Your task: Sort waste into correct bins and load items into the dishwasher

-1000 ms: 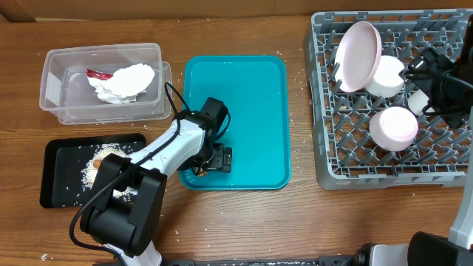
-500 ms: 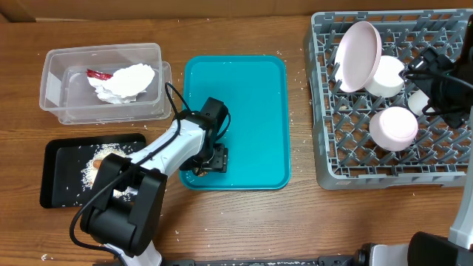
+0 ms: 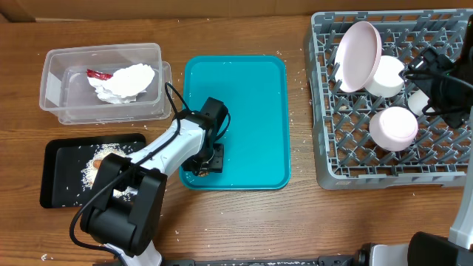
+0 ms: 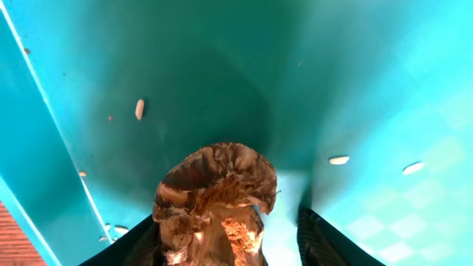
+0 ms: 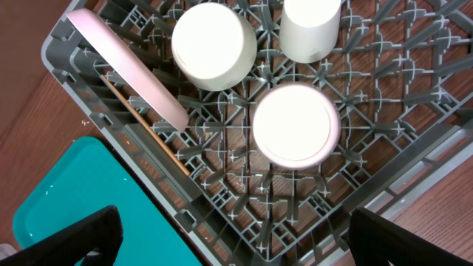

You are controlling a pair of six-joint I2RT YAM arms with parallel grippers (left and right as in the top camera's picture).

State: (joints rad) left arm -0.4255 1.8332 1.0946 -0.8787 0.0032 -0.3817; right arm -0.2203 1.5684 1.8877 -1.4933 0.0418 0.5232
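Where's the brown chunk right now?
Left wrist view: the brown chunk sits on the teal tray between the left claw fingers. Overhead, that's the tray's near-left corner, the one closest to the black tray.

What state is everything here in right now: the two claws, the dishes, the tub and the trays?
Left gripper: open, straddling the chunk.
Chunk: on the teal tray, between the fingers.
Right gripper: open, empty, over the rack.
Plate: on edge in the rack.
Bowls: upside down in the rack.
Cup: upside down in the rack.
Tub: holds napkin and wrapper.
Black tray: holds rice and carrot stick.
Teal tray: a few grains.
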